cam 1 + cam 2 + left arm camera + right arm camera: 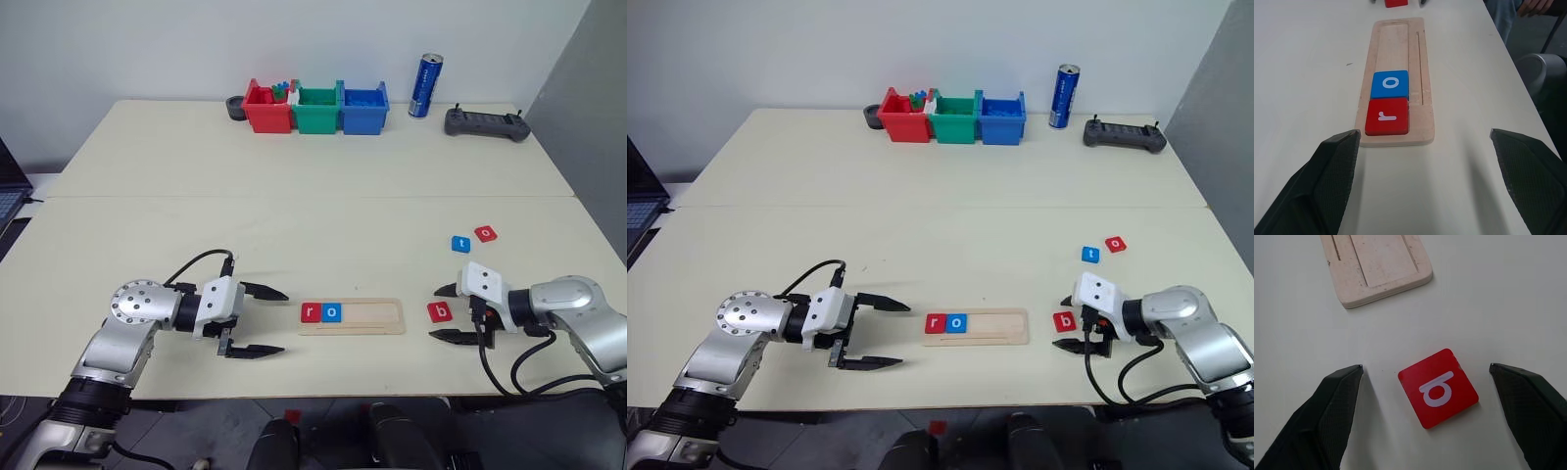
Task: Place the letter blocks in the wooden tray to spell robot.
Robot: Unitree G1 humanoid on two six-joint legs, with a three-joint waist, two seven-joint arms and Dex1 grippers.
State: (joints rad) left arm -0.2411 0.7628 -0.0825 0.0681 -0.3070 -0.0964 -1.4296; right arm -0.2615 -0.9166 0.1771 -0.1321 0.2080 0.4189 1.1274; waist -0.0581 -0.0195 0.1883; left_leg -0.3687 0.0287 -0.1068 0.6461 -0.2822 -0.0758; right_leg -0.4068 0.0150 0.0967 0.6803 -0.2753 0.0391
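The wooden tray (377,315) lies near the table's front edge. At its left end it holds a red "r" letter block (311,313) and, beside it, a blue "o" block (332,313). My left gripper (284,321) is open just left of the tray, level with it and pointing at it, with nothing between its fingers. A red "b" block (1438,387) lies flat on the table right of the tray. My right gripper (434,313) is open and low, one finger on each side of the "b" block and clear of it. Farther back right lie a blue "t" block (460,244) and a red "o" block (486,233).
Red (266,108), green (317,110) and blue (363,110) plastic bins stand at the far edge. A blue can (425,86) and a black controller (487,123) are to their right. A laptop corner (8,191) shows at far left. A person's leg (1501,17) is beyond the table's front edge.
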